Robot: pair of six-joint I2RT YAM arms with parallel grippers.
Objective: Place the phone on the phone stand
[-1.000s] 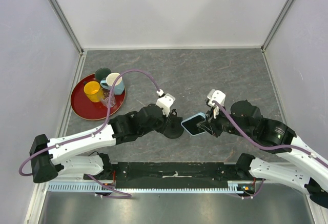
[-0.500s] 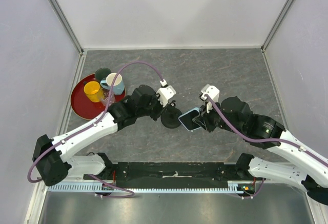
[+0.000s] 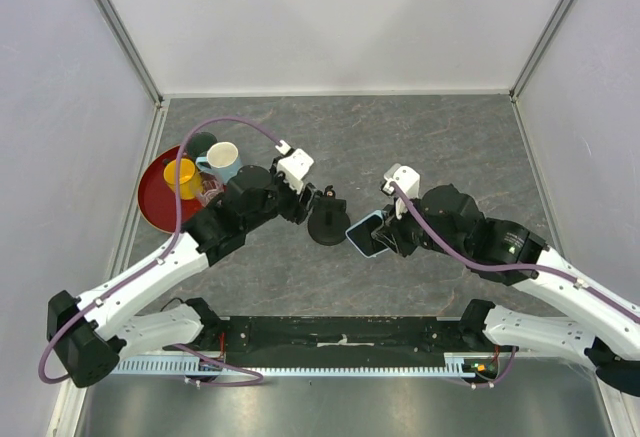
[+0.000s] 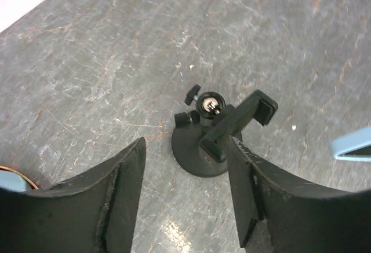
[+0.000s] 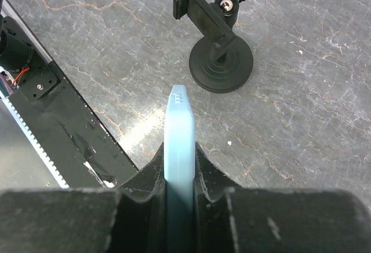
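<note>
Item: bimanual workcell, grey stone-pattern table (image 3: 430, 137). Phone stand (image 3: 327, 225): black, its round disc base flat on the table near the middle, with a short stem, a ball joint with a small knob, and a clamp cradle tilted on top; the left wrist view (image 4: 214, 137) and the right wrist view (image 5: 219, 50) both show it standing free, touched by neither arm. Phone (image 3: 366, 236): black screen, light blue case, held above the table just to the right of the stand and apart from its cradle. Right gripper (image 3: 388, 239): clenched on the phone, both fingers pressed against its flat faces, with the light blue edge (image 5: 179, 143) turned up toward the wrist camera. Left gripper (image 3: 316, 201): released, fingers spread wide with nothing between them (image 4: 185, 201), poised just beside the stand on its left and far side; a corner of the phone (image 4: 353, 149) shows at that view's right edge. Other stock: red tray (image 3: 155, 207) at the table's left edge, carrying a yellow cup (image 3: 181, 175), a white mug (image 3: 222, 160) and a dark green cup (image 3: 200, 143).
</note>
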